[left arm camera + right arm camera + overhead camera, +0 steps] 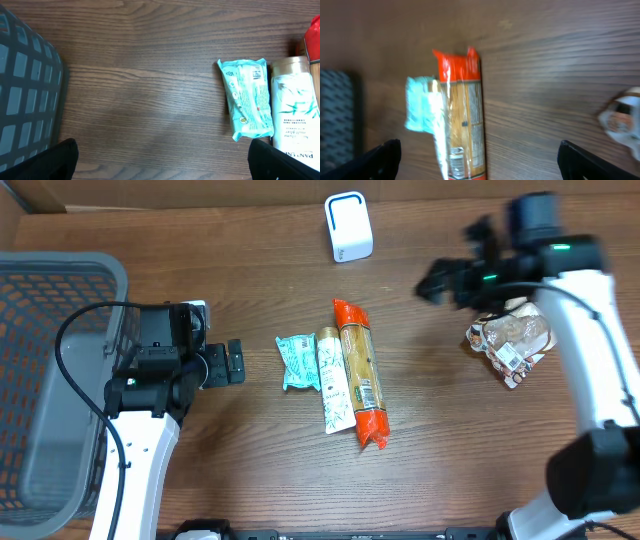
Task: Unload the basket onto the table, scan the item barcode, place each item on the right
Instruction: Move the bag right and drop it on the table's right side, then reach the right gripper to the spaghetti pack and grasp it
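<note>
Three items lie side by side mid-table: a teal packet [296,362], a pale tube [333,380] and a long orange packet with red ends [360,373]. A clear bag with a label [510,340] lies at the right. The white scanner box [348,227] stands at the back. My left gripper [232,363] is open and empty, just left of the teal packet [247,97]. My right gripper [440,283] hangs open and blurred above the table, right of the orange packet [465,115], which shows between its fingers in the right wrist view.
A grey mesh basket [50,380] fills the far left, its wall close to my left arm. Cardboard walls line the table's back edge. Bare wood lies between the orange packet and the clear bag [622,117].
</note>
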